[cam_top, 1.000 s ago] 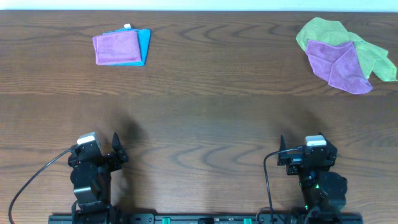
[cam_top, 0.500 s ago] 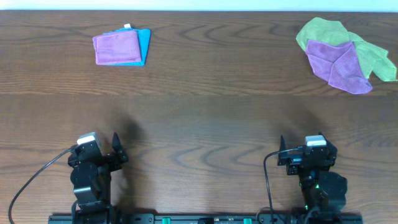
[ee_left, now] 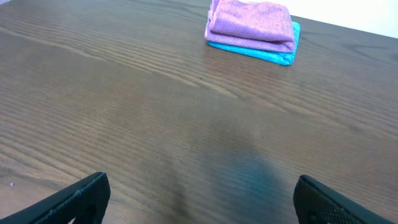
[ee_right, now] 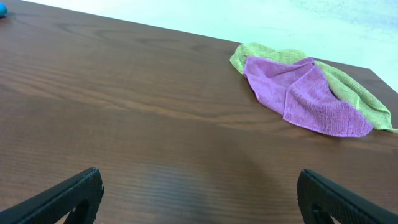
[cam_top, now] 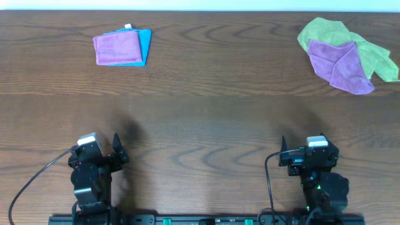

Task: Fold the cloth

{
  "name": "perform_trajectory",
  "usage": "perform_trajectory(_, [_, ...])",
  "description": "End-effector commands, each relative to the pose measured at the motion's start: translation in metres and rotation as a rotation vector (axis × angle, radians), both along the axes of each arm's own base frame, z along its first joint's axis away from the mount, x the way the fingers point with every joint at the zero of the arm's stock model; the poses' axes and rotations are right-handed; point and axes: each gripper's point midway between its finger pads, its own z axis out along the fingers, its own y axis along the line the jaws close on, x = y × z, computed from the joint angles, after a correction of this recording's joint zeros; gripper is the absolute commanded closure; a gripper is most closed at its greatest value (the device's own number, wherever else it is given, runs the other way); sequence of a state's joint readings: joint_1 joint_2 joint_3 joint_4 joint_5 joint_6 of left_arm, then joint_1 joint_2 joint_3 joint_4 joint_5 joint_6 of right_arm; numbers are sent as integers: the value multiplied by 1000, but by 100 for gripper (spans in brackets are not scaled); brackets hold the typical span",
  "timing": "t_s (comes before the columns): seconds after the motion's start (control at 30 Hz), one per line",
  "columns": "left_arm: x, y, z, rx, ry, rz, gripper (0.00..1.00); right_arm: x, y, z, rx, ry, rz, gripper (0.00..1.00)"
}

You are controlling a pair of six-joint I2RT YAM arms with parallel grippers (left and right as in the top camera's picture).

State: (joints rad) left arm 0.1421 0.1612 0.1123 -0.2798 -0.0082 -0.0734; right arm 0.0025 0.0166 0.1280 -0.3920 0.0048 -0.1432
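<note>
Folding is not yet begun; the cloth [cam_top: 340,62] lies rumpled at the far right of the dark wood-grain table [cam_top: 200,119], overlapping a lime-green cloth [cam_top: 322,32]. The left gripper [cam_top: 119,151] and right gripper [cam_top: 284,153] sit at the near edge, fingers spread wide, empty. Next, probably, the right arm reaches out and pinches a purple edge alone (not the green beneath); a pale wall lies beyond.

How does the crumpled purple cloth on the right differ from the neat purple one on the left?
The loose purple microfibre cloth lies spread and rumpled; the folded purple cloth is a tidy rectangle. The loose one overlaps a lime-green cloth; the folded one tops a blue cloth. Both are purple.
</note>
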Motion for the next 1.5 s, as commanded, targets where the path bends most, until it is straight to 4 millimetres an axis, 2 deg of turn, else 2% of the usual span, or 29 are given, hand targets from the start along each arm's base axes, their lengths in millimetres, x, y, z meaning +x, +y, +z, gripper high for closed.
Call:
perform_trajectory(0.0, [-3, 4, -12, 18, 29, 13, 5, 0, -5, -4, -15, 2, -21, 1])
perform_trajectory(0.83, [-3, 3, -12, 18, 29, 13, 5, 0, -6, -3, -18, -2, -25, 1])
perform_trajectory(0.9, [-3, 3, -12, 18, 29, 13, 4, 3, -10, 8, -25, -46, -47, 1])
perform_trajectory(0.97, [-3, 3, -12, 18, 29, 13, 5, 7, -9, 33, -9, -152, -49, 1])
perform_trajectory(1.0, [-3, 3, -12, 18, 29, 13, 5, 9, -9, 48, 9, -213, -53, 1])
perform_trajectory(1.1, [-3, 3, -12, 18, 29, 13, 5, 5, -13, 111, 60, -470, -75, 1])
perform_trajectory(1.13, [-3, 3, -12, 18, 29, 13, 5, 3, -18, 124, 61, -524, -104, 1])
perform_trajectory(1.23, [-3, 3, -12, 18, 29, 13, 5, 3, -34, 139, 62, -587, -193, 1])
perform_trajectory(1.3, [-3, 4, -12, 18, 30, 13, 5, 13, -41, 143, 59, -586, -219, 1])
perform_trajectory(1.47, [-3, 3, -12, 18, 29, 13, 4, 65, -59, 156, 51, -479, -255, 1])
